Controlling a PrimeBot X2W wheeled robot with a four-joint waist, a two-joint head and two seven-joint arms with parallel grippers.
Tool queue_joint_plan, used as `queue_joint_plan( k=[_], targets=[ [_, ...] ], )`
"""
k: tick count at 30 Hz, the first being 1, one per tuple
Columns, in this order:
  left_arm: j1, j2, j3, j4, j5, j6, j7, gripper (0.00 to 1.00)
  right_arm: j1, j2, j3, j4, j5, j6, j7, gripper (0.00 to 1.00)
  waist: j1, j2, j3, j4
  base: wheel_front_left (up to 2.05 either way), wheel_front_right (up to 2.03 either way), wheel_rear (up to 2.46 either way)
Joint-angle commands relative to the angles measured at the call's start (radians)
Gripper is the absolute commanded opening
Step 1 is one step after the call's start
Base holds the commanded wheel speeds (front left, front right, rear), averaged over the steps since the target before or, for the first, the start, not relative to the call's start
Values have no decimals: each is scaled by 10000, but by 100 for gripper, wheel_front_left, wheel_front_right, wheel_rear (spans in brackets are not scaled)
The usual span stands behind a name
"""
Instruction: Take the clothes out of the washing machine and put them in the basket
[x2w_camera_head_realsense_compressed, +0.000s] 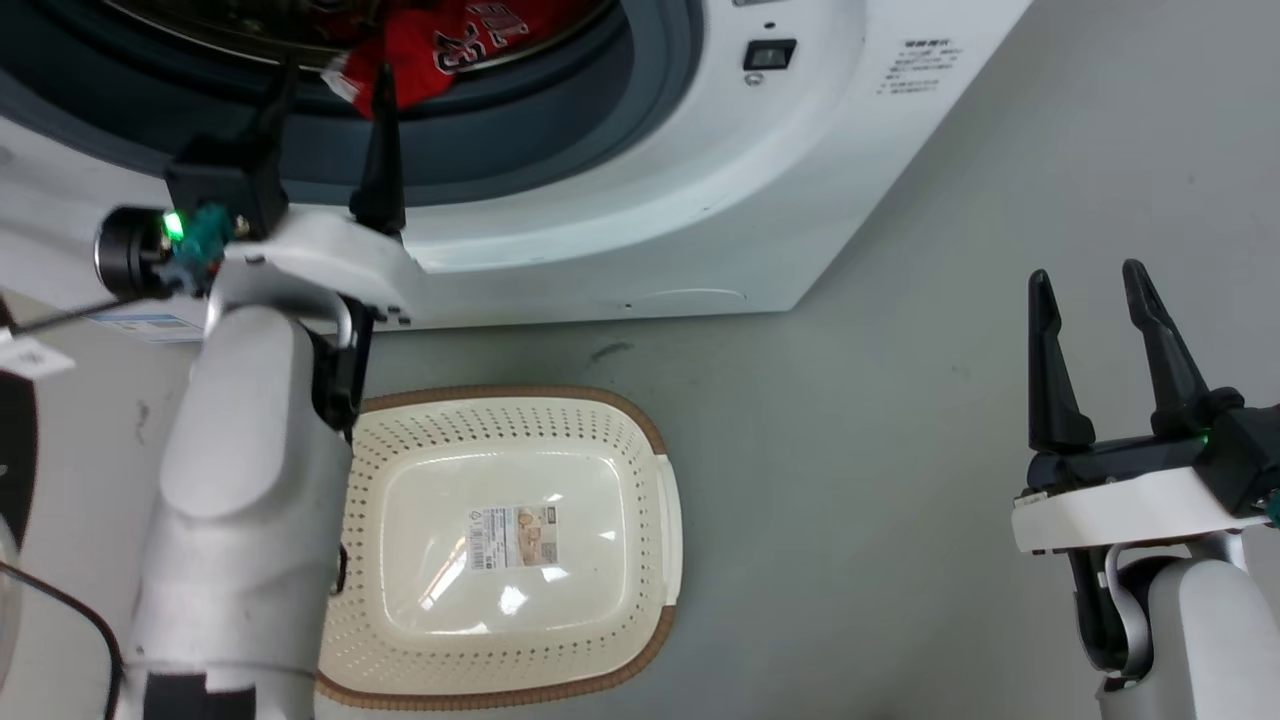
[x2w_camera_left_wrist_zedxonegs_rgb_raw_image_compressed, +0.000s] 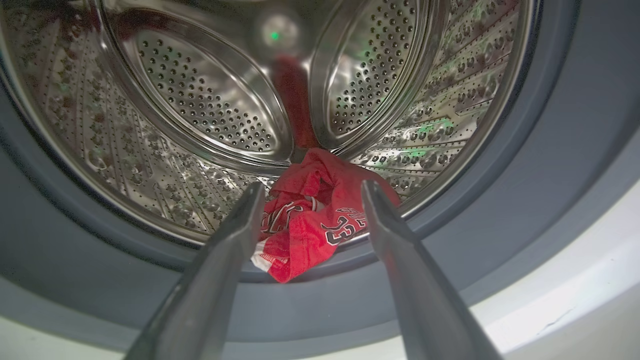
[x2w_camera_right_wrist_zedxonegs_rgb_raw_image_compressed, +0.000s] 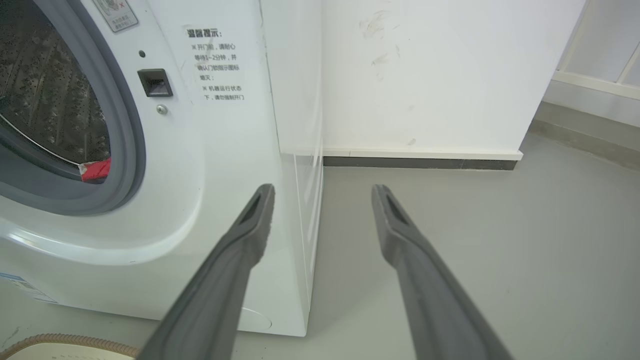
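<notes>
Red clothes (x2w_camera_head_realsense_compressed: 440, 45) with white lettering lie bunched at the front lip of the washing machine (x2w_camera_head_realsense_compressed: 640, 190) drum. In the left wrist view the clothes (x2w_camera_left_wrist_zedxonegs_rgb_raw_image_compressed: 310, 215) hang slightly over the grey rubber ring (x2w_camera_left_wrist_zedxonegs_rgb_raw_image_compressed: 550, 165). My left gripper (x2w_camera_head_realsense_compressed: 335, 85) is open at the drum mouth, its fingertips just short of the fabric, the bundle showing between its fingers (x2w_camera_left_wrist_zedxonegs_rgb_raw_image_compressed: 235, 235). The cream basket (x2w_camera_head_realsense_compressed: 610, 480) sits on the floor below the door opening with nothing in it. My right gripper (x2w_camera_head_realsense_compressed: 1085, 280) is open and holds nothing, off to the right above the floor. A red scrap of the clothes (x2w_camera_right_wrist_zedxonegs_rgb_raw_image_compressed: 97, 170) shows in the right wrist view.
My pale left forearm (x2w_camera_head_realsense_compressed: 240, 500) covers the basket's left side. Grey floor (x2w_camera_head_realsense_compressed: 900, 420) spreads right of the basket. A white wall (x2w_camera_right_wrist_zedxonegs_rgb_raw_image_compressed: 425, 75) with a dark skirting stands behind the machine's right side. A cable (x2w_camera_head_realsense_compressed: 60, 610) lies at the lower left.
</notes>
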Motion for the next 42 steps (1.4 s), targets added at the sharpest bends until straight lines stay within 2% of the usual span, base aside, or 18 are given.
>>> queue_joint_plan(
  k=[1, 9, 17, 21, 22, 32, 33, 34, 35, 36, 37, 38, 42],
  targets=[
    [-631, 174, -29, 504, 8, -69, 29, 100, -254, 18, 93, 93, 98, -5, -71, 100, -3, 0, 433, -317, 0, 0, 0],
    [-2678, 667, -166, 2414, -184, -244, 754, 100, -596, 18, 456, 437, 417, -7, -209, 100, -3, 0, 926, -640, 0, 0, 0],
    [-4766, 1344, -410, 4061, -438, -384, 2549, 100, -966, 17, 899, 711, 831, -7, -279, 100, -3, 0, 1552, -1147, 0, 0, 0],
    [-5579, 1555, -565, 4751, -702, -401, 3743, 100, -1101, 20, 1084, 744, 1026, -7, -279, 100, -3, 0, 1830, -1394, 0, 0, 0],
    [-6069, 1676, -636, 5229, -975, -413, 4695, 100, -1114, 20, 1260, 727, 1141, -7, -277, 100, -3, 0, 1983, -1583, 0, 0, 0],
    [-6975, 2022, -1247, 6099, -1720, -410, 7448, 100, -1215, 18, 1680, 721, 1513, -7, -278, 100, -3, 0, 2226, -2065, 0, 0, 0],
    [-6963, 2135, -1388, 6452, -1798, -412, 8371, 100, -1227, 18, 1731, 760, 1616, -7, -279, 100, -3, 0, 2235, -2137, 0, 0, 0],
    [-6939, 2175, -1399, 6566, -1845, -412, 8641, 100, -1235, 18, 1756, 771, 1655, -7, -279, 100, -3, 0, 2236, -2164, 0, 0, 0],
    [-6923, 2207, -1390, 6618, -1880, -412, 8818, 94, -1249, 18, 1776, 780, 1675, -7, -279, 100, -3, 0, 2246, -2189, 0, 0, 0],
    [-6917, 2223, -1365, 6690, -1925, -402, 8983, 49, -1261, 18, 1782, 787, 1706, -7, -279, 100, -3, 0, 2257, -2211, 0, 0, 0],
    [-6903, 2229, -1353, 6717, -1949, -378, 9047, 27, -1270, 18, 1782, 791, 1727, -7, -279, 100, -3, 0, 2269, -2223, 0, 0, 0],
    [-6910, 2256, -1366, 6694, -1945, -331, 9035, 0, -1290, 18, 1776, 794, 1732, -7, -279, 100, -3, 0, 2283, -2235, 0, 0, 0],
    [-6792, 2364, -1412, 6505, -1934, -211, 8716, 0, -1279, 18, 1775, 841, 1784, -7, -279, 100, -3, 0, 2218, -2261, 0, 0, 0]
  ],
)
